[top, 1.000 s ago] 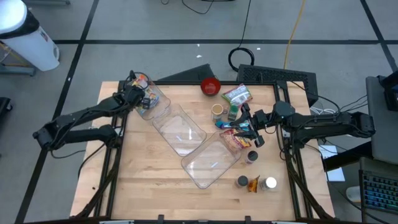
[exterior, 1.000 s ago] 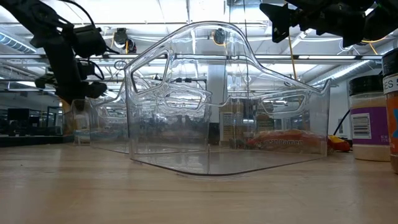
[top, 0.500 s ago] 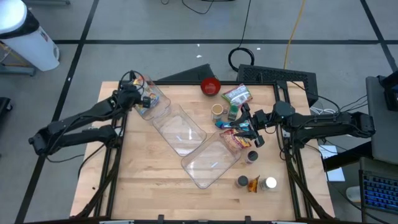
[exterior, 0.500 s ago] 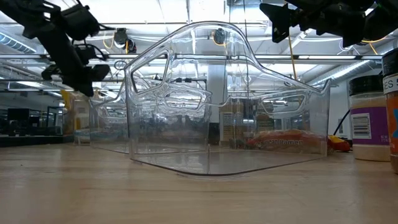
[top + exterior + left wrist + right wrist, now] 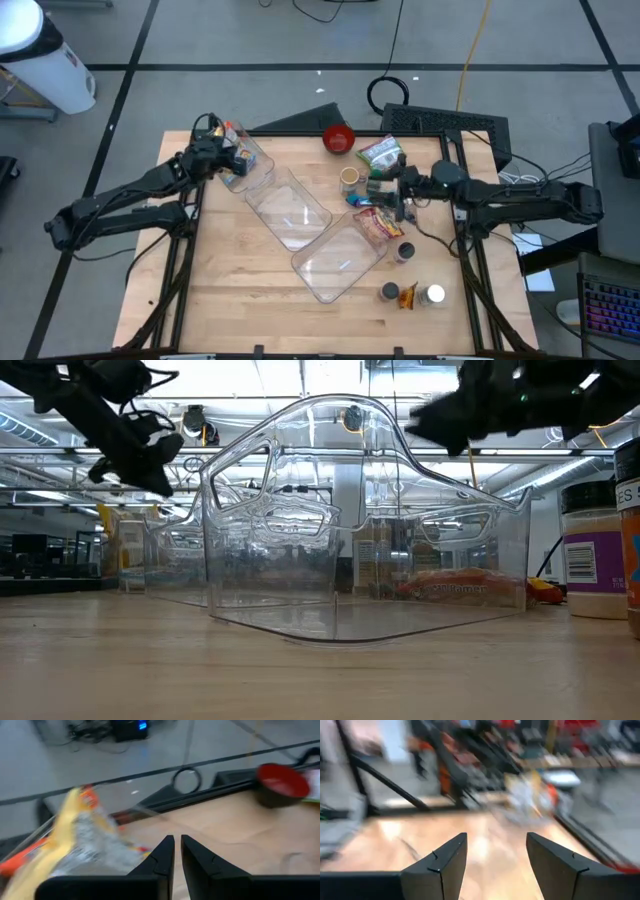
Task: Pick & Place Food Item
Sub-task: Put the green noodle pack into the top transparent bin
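Clear rigid plastic forms the clamshell container (image 5: 312,232) lying open mid-table (image 5: 230,290). Since the earlier frame, the right end effector (image 5: 398,190) has swung toward the snack packets (image 5: 381,153), fingers apart and empty. Left end effector (image 5: 222,152), nearly closed and empty, hovers at the far-left corner beside a crinkled chip bag (image 5: 75,840).

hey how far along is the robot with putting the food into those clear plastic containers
Done: a yellow-orange packet lies in the far-left clear container. In hand: nothing; the left gripper is shut and empty above that container, the right gripper open. Left: an orange snack packet, the green pouch and small jars sit on the wooden table.
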